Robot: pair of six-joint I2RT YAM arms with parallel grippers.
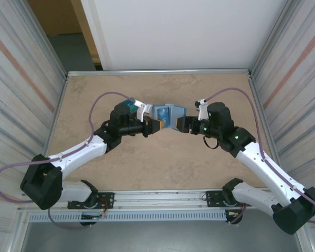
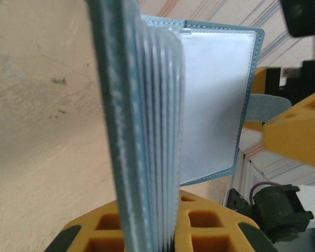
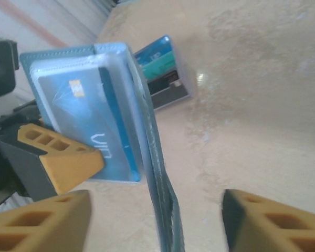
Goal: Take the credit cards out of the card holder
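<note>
Your left gripper [image 1: 157, 125] clamps the card holder [image 1: 167, 114]; your right gripper [image 1: 180, 125], jaws apart, straddles its free leaf. Extraction is already under way, so next pinch the blue credit card [image 3: 81, 123].

Teal-blue card holder [image 1: 167, 114], blue credit card [image 3: 89, 121] with white lettering and orange chip, mottled beige table [image 1: 163, 168].

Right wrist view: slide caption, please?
Left gripper holds the open card holder, blue credit card sleeved inside; right gripper open below.
</note>
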